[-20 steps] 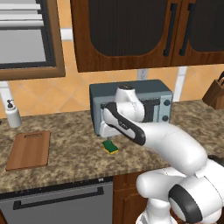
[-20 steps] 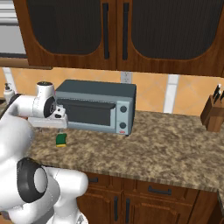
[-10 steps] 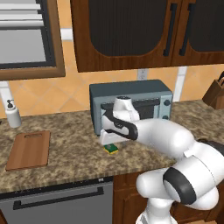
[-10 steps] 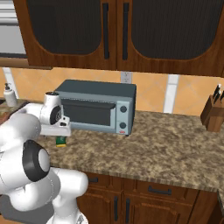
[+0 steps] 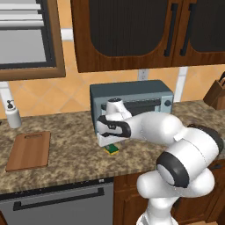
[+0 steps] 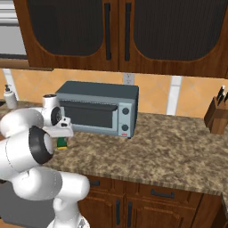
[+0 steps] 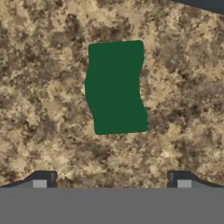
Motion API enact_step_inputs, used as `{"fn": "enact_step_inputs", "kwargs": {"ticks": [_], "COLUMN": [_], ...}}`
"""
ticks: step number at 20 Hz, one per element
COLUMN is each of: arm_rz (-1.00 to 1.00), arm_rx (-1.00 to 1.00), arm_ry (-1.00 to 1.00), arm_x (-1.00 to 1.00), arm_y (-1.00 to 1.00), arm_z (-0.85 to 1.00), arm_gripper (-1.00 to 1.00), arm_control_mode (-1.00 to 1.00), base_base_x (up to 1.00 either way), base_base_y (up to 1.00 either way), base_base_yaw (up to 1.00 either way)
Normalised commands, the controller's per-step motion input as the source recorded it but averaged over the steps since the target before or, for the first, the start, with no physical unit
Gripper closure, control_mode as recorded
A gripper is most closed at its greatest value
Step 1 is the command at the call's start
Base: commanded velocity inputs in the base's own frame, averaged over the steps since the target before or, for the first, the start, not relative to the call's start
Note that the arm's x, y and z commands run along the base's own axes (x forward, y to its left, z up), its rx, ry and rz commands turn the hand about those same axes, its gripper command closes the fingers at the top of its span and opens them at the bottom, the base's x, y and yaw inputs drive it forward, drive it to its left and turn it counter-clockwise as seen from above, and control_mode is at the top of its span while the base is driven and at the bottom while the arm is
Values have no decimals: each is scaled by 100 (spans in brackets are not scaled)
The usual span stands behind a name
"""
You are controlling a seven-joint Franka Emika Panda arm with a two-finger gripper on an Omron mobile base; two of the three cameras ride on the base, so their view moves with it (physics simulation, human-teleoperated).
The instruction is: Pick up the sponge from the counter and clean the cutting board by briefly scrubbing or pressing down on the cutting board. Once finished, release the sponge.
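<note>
The sponge [image 7: 115,87] lay flat on the speckled granite bench [image 5: 66,149], green face up, just in front of the toaster oven [image 5: 132,99] and toward that oven's left end as seen from the left base view. In that view most of the sponge [image 5: 114,150] peeked out beneath the white hand; in the right base view it [image 6: 61,142] showed as a small green-and-yellow block tucked under the hand, close to the oven's front.

The end effector [image 7: 112,180] hovered directly above the sponge with its two dark fingertips [image 7: 43,179] spread wide apart, one to each side, neither touching the block. Bare granite showed between the tips and the sponge's near edge, so nothing was gripped.

The cutting board [image 5: 29,150] sat well apart from the toaster oven, far off to its left on the same bench, with its handle slot at the end nearer the wall. A soap dispenser [image 5: 13,115] stood by the wall behind the board. A knife block [image 6: 216,115] stood well off to the oven's right.
</note>
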Motion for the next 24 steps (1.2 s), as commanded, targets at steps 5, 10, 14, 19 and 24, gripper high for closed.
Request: {"fn": "enact_step_inputs", "kwargs": {"ticks": [5, 10, 14, 19, 24], "arm_rz": [0, 0, 0, 0, 0], "arm_rx": [-4, 0, 0, 0, 0], "arm_ry": [-2, 0, 0, 0, 0], "arm_x": [19, 30, 31, 20, 2], "arm_y": [6, 0, 0, 1, 21], "arm_z": [-15, -22, -31, -36, -51], "arm_gripper": [-100, -100, -100, -100, 100], "arm_control_mode": [-100, -100, -100, -100, -100], "base_base_x": [0, 0, 0, 0, 0], "base_base_y": [0, 0, 0, 0, 0], "base_base_yaw": [0, 0, 0, 0, 0]}}
